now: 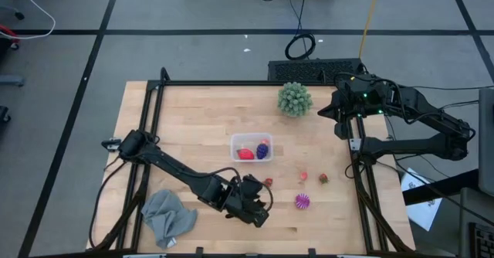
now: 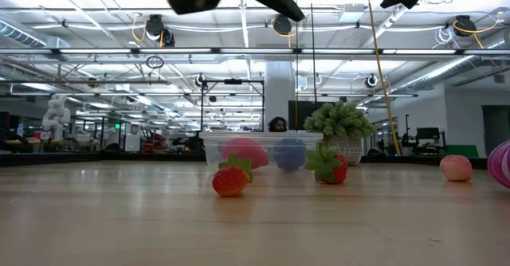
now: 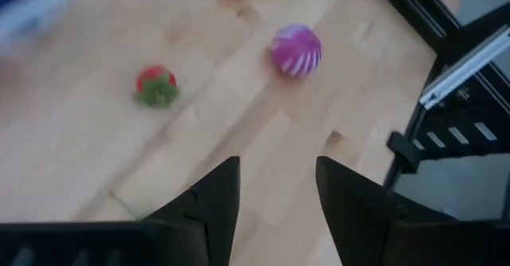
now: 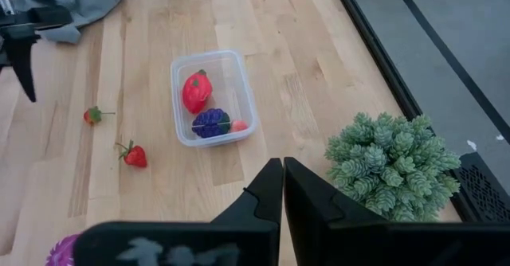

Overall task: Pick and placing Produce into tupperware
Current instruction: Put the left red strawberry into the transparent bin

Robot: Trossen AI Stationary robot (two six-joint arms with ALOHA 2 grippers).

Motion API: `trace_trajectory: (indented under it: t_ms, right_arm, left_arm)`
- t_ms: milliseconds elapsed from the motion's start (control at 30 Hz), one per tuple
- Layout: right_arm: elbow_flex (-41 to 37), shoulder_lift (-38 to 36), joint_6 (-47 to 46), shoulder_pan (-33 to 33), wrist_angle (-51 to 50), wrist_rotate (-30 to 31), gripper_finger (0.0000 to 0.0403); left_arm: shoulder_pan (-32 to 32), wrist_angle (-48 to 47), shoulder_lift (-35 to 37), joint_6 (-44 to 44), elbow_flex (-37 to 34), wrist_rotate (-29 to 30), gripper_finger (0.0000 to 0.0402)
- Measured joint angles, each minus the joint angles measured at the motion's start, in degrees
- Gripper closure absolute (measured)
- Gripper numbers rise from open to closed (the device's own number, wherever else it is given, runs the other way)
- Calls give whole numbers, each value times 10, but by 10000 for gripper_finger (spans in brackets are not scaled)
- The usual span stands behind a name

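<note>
Produce lies scattered on the wooden table [image 1: 193,111] in the high view: a red piece [image 1: 245,154] and a purple piece [image 1: 263,148] sit inside the clear tupperware [image 1: 252,147] near the table's middle, while a small strawberry [image 1: 268,181], a pink piece [image 1: 304,177], another strawberry [image 1: 323,178] and a striped magenta ball [image 1: 302,202] rest on the bare wood from 5 to 4 o'clock of the box. The left gripper [image 1: 261,210] hangs at 6 o'clock of the box, just beside the first strawberry, its jaws parted and holding nothing; a grey cloth [image 1: 167,216] lies at its 9 o'clock. The right gripper [image 1: 338,110] waits at the table's right edge, at 3 o'clock of a green spiky ball [image 1: 295,99]. In the low view two strawberries stand in front of the box. The left wrist view shows open fingers [image 3: 211,202] above bare wood, with the striped ball and a strawberry ahead. The right wrist view shows that arm's fingers [image 4: 263,194] pressed together, empty.
</note>
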State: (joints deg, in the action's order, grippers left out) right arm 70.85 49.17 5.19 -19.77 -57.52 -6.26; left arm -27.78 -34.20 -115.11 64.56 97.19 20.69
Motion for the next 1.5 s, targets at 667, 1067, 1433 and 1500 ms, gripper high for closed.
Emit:
trace_trajectory:
  t_ms: [667, 1067, 1433, 1500]
  right_arm:
    - [0, 0, 4, 0, 0, 0, 399]
    - [0, 0, 4, 0, 0, 0, 399]
    - [0, 0, 0, 0, 0, 0, 399]
    - [0, 0, 0, 0, 0, 0, 399]
  left_arm:
    - [-57, -99, 0, 222, 0, -30, 398]
    - [-49, -84, 0, 109, 0, -11, 361]
    - [-48, -58, 0, 18, 0, -1, 360]
    - [-48, -58, 0, 18, 0, 4, 360]
